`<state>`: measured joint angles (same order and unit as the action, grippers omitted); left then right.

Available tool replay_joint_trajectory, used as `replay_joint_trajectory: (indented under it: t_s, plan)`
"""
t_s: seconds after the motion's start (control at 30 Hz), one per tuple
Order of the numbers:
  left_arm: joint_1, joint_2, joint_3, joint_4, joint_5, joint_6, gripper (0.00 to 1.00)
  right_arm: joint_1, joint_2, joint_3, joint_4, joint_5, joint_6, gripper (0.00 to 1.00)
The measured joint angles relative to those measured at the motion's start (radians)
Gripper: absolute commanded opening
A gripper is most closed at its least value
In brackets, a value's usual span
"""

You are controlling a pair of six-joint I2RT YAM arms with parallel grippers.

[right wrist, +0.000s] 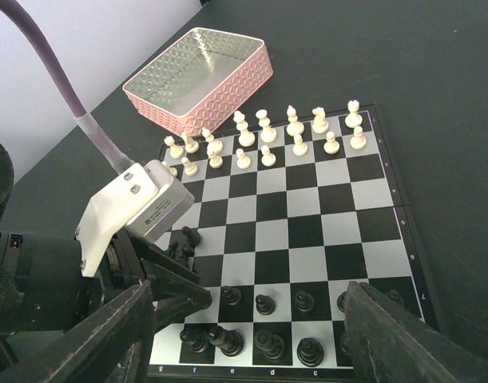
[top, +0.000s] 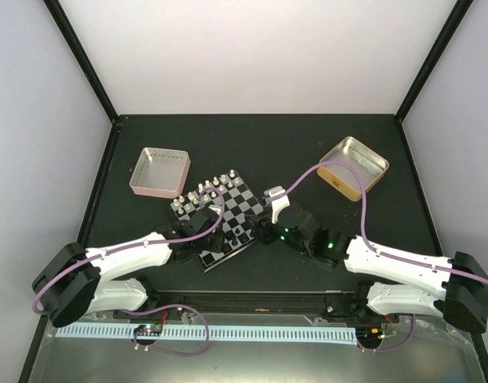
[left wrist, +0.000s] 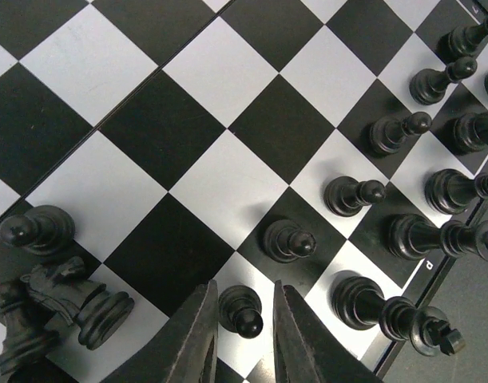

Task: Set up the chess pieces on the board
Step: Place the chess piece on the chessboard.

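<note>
Left gripper [left wrist: 244,289] straddling a black pawn [left wrist: 240,310] on the board [top: 242,199], right gripper [right wrist: 250,291] hanging wide open with nothing in it.

I am seeing the left jaws parted only slightly around the pawn, which is standing on a pale square with a sliver of gap on one side, so nothing is being clamped. A knot of black pieces [left wrist: 64,299], a knight among them, is crowding the left finger, and another pawn is standing just beside. The white pieces [right wrist: 263,132] are lining the far edge near the pink tin [right wrist: 200,76]. The gold tin [top: 353,166] is sitting well apart. A purple cable [top: 214,192] is looping over the board.
</note>
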<state>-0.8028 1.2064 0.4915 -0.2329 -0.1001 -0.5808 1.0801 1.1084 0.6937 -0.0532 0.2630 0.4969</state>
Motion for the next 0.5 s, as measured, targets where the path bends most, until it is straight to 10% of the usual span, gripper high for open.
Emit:
replay_joint_trajectory:
  t_s: [0.5]
  plan:
    - [0.002, -0.122, 0.06, -0.082, -0.034, -0.005, 0.34, 0.0, 0.022, 0.018, -0.012, -0.016, 0.016, 0.68]
